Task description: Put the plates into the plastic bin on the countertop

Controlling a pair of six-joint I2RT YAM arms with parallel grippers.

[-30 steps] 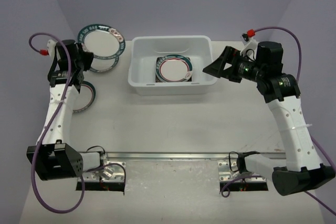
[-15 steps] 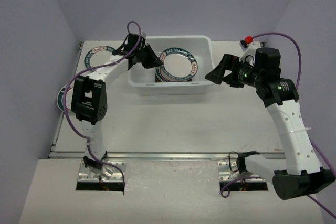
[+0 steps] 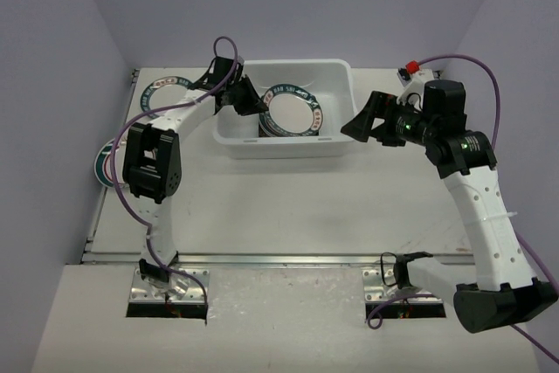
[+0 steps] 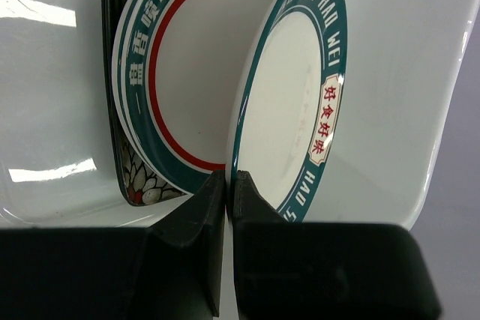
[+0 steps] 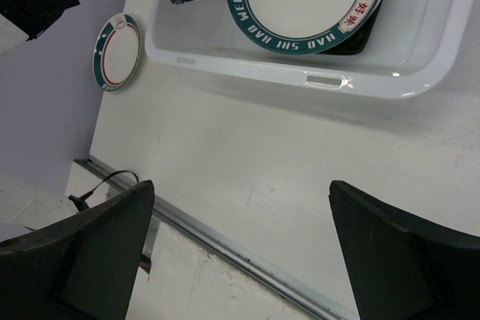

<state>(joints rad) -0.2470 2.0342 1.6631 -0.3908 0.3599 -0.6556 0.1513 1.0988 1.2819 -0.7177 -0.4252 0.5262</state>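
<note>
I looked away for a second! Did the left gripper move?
Yes. The left gripper moved right, from well left of the plastic bin to over its left side, where it holds a teal-rimmed plate inside.

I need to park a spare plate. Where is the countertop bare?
The countertop is bare between the plastic bin and the metal rail. Crowded: left of the bin, round plates and the left arm; inside, the left gripper holds a teal-rimmed plate over the stack.

Left end effector (image 4: 229, 185) reaches forward, pinched tight; right end effector (image 5: 241, 192) is spread wide.
</note>
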